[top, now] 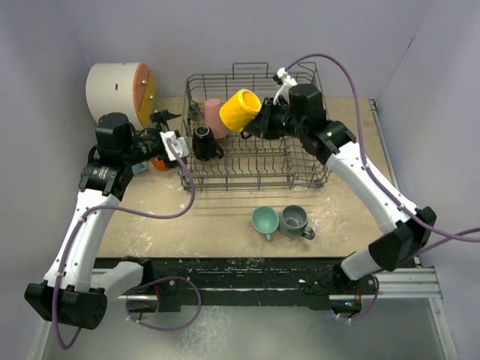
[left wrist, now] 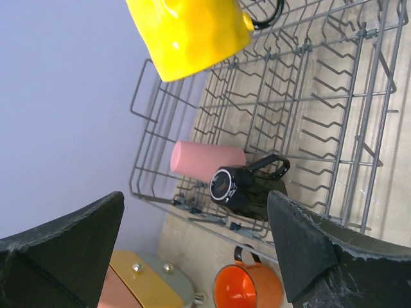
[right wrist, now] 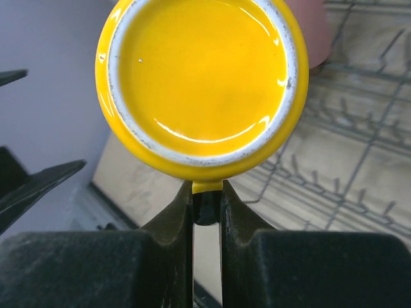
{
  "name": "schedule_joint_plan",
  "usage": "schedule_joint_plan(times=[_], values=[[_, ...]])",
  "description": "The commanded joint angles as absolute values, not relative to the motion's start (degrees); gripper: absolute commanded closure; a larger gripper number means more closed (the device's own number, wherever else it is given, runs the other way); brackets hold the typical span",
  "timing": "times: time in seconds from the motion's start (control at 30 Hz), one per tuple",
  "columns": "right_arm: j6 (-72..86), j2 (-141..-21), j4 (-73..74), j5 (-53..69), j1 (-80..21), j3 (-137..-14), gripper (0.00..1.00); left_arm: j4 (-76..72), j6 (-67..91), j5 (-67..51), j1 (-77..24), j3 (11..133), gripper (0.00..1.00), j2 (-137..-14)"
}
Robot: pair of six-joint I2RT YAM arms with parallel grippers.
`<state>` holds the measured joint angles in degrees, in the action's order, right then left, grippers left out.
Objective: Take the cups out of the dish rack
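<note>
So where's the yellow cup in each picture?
Top external: the yellow cup is up over the back of the dish rack.
Left wrist: top edge, left of middle.
Right wrist: top middle, bottom facing us, pinched by the right claw.
Shared landmark: the dish rack's grey wires.

Dish rack [top: 255, 161] centre and right tines bare, open from above. Left end crowded: pink tumbler [top: 214, 116], black mug [top: 203, 141], and yellow mug [top: 240, 109] hanging beside them in right gripper [top: 259, 122]. Table [top: 165, 225] bare lower left. Teal mug [top: 264, 220] and grey mug [top: 293, 220] occupy lower centre. White cabinet [top: 120, 91] blocks upper left.
</note>
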<state>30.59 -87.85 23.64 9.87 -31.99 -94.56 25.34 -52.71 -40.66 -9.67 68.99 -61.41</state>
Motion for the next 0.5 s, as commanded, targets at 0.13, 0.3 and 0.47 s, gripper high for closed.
schedule_joint_plan(times=[0.13, 0.3, 0.47], values=[[52.5, -76.1, -4.6, 27.7, -34.2, -79.1, 1.00, 18.5, -65.7, -47.2, -11.4, 62.3, 0.06, -55.0], [58.4, -74.0, -11.2, 29.0, -37.0, -73.8, 1.00, 16.3, -67.4, -48.1, -11.4, 60.6, 0.07, -53.6], [60.2, -73.0, -13.0, 27.3, -40.5, -71.2, 1.00, 10.3, -65.7, -51.1, -12.2, 58.0, 0.08, -51.1]])
